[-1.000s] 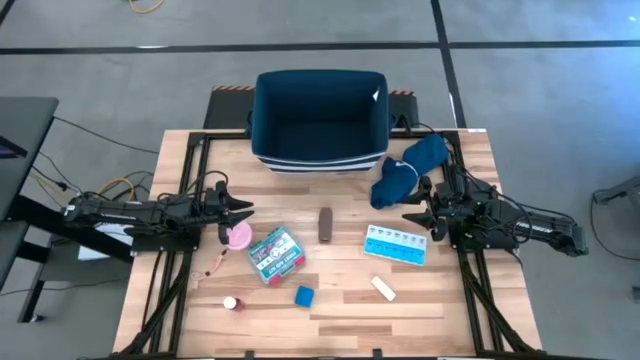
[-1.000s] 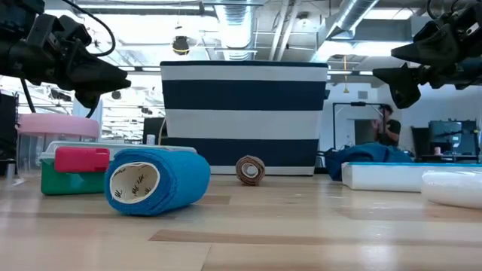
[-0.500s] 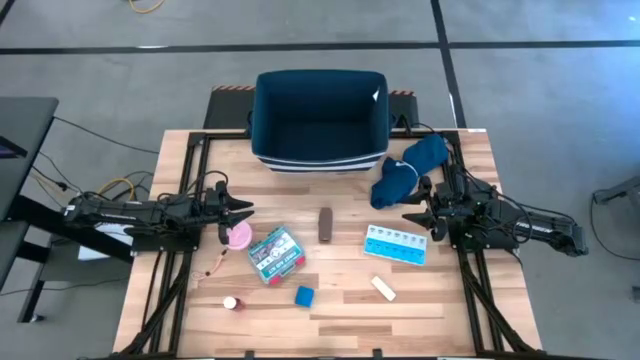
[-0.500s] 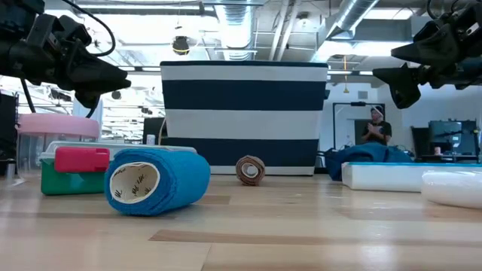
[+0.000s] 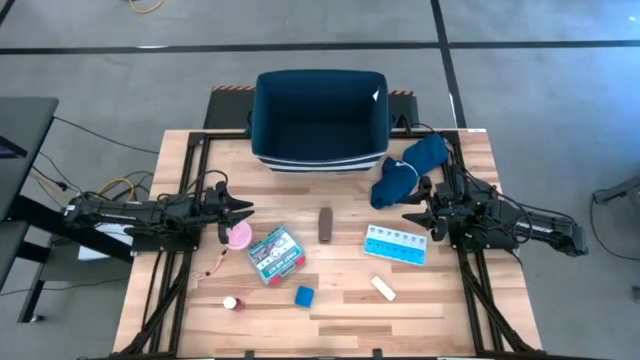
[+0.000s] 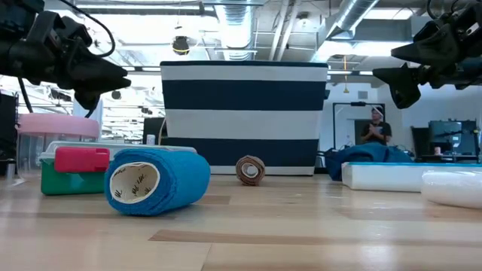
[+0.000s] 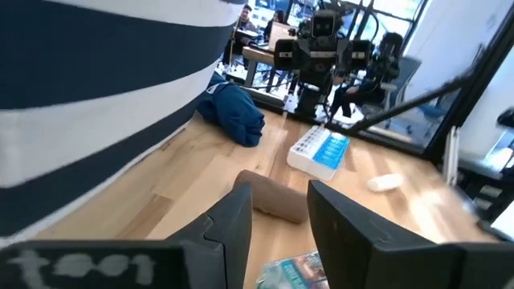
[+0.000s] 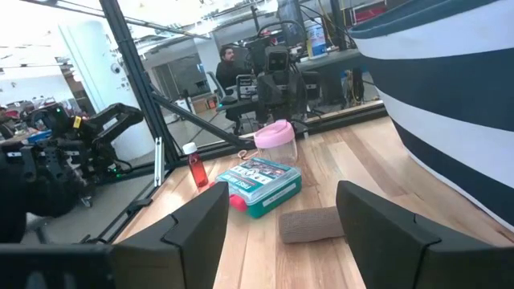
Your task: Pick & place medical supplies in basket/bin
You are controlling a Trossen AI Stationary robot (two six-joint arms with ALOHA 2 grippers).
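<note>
Light wooden plank tabletop point(image 5: 430, 300), dark frame rails along both sides. Far edge, centre: large dark navy fabric bin point(image 5: 320, 120) with a pale stripe at its base. Just beside its right corner, a crumpled soft blue cloth point(image 5: 405, 167). Mid-table, left to right: pink-lidded jar point(image 5: 239, 236), green-white-red box point(image 5: 275, 254), brown bar point(image 5: 324, 224), light blue pill organizer point(image 5: 396, 244). Nearer edge: tiny red-white bottle point(image 5: 230, 302), blue bandage roll, white wrapped roll. All items lie apart.
</note>
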